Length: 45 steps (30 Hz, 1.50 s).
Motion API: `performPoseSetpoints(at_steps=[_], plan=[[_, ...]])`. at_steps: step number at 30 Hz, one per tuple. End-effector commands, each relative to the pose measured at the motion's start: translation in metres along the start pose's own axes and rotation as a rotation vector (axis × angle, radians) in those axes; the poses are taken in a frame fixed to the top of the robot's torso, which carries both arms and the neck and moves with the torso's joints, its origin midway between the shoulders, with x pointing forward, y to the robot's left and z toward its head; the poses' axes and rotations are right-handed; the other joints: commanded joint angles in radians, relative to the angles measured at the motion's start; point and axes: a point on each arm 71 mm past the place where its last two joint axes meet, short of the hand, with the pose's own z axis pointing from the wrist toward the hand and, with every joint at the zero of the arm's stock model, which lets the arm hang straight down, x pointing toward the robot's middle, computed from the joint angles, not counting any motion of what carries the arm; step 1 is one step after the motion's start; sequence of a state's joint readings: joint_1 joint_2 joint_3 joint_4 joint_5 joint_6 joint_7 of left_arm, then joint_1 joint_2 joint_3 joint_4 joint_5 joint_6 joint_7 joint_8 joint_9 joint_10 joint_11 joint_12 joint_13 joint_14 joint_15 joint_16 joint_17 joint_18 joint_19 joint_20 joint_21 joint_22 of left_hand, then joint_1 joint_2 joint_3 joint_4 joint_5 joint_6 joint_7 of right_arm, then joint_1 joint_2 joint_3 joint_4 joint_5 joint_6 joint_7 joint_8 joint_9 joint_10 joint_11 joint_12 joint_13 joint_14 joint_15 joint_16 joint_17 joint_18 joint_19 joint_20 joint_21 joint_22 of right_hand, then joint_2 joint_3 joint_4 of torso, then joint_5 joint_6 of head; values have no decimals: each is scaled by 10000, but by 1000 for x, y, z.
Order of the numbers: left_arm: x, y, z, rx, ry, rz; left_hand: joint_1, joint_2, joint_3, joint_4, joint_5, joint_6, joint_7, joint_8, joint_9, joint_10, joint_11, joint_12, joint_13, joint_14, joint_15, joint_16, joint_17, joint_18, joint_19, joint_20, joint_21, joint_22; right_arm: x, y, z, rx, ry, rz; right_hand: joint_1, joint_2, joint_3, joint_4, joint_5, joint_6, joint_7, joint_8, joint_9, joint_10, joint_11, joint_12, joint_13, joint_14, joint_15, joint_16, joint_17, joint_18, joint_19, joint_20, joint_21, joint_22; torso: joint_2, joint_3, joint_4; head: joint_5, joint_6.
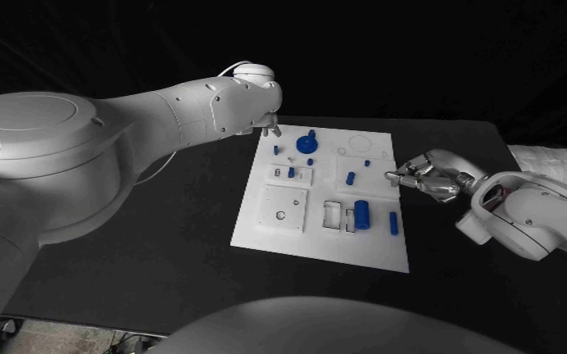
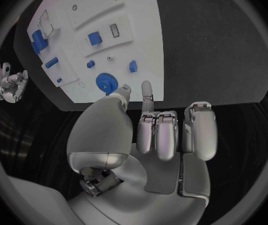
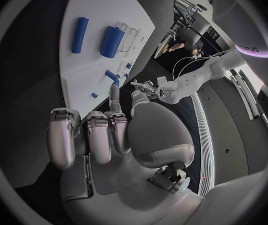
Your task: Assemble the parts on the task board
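Left hand [image 1: 267,121] is parked at the board's far-left corner, right by the blue gear [image 2: 107,81]. Nothing is held in it; the fingers are loosely curled, with one stretched toward the board [image 1: 296,231]. Right hand [image 1: 428,177] is kept just off the board's right edge, empty too, one finger pointed at the board and the rest curled in.

On the board, the gear [image 1: 307,141] is seen near the far edge, a few small blue bits around the middle, and a fat blue cylinder [image 1: 361,215] plus a thin blue bar [image 1: 393,223] near the front right. Everything is laid on the black table [image 1: 177,198].
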<state>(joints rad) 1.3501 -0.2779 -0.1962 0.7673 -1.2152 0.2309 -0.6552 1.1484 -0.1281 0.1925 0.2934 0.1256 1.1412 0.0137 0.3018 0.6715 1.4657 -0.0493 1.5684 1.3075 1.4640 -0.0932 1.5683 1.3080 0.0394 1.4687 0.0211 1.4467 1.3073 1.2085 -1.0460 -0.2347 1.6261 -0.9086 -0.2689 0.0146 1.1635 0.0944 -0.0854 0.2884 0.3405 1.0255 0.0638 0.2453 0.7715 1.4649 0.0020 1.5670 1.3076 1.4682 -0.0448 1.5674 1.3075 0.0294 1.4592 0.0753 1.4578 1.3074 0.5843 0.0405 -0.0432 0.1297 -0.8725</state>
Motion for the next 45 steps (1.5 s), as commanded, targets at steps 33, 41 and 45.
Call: performPoseSetpoints(at_steps=[33, 41, 45], plan=[[22, -9, 11, 688, 211, 88, -709, 63, -124, 0, -644, -531, 199, -292, 458, 1051, 149, 24, 2633, 1068, 130, 25, 2628, 29, 123, 100, -594, 2073, 0, -1, -2, -30, 99, -5, 56, 75, -81, -11, 100, 1, 40, -61, -14, 1059, 56, 38, 2632, 1026, 65, 34, 2633, 50, 75, 5, 29, 2178, 2, 6, -6, -16, -1], [26, -9, 12, 641, 366, 143, -463, 150, 12, -9, -361, -514, 208, -406, 451, 1051, 162, 24, 2633, 1068, 143, 25, 2628, 38, 100, 124, -625, 2064, 0, -1, -2, -12, 108, -3, 56, 75, -81, -11, 100, 1, 40, -61, -14, 1059, 56, 38, 2632, 1026, 65, 34, 2633, 50, 75, 5, 29, 2178, 3, 7, -3, -54, -1], [28, -9, 13, 563, 474, 202, -376, 175, 71, -13, -253, -490, 208, -443, 450, 1051, 162, 24, 2633, 1068, 145, 25, 2628, 41, 95, 129, -634, 2061, 0, -1, -3, 13, 122, -1, 57, 75, -81, -12, 101, 1, 40, -62, -14, 1059, 56, 38, 2632, 1026, 65, 34, 2633, 50, 74, 5, 29, 2177, 5, 6, -4, -53, -1]])
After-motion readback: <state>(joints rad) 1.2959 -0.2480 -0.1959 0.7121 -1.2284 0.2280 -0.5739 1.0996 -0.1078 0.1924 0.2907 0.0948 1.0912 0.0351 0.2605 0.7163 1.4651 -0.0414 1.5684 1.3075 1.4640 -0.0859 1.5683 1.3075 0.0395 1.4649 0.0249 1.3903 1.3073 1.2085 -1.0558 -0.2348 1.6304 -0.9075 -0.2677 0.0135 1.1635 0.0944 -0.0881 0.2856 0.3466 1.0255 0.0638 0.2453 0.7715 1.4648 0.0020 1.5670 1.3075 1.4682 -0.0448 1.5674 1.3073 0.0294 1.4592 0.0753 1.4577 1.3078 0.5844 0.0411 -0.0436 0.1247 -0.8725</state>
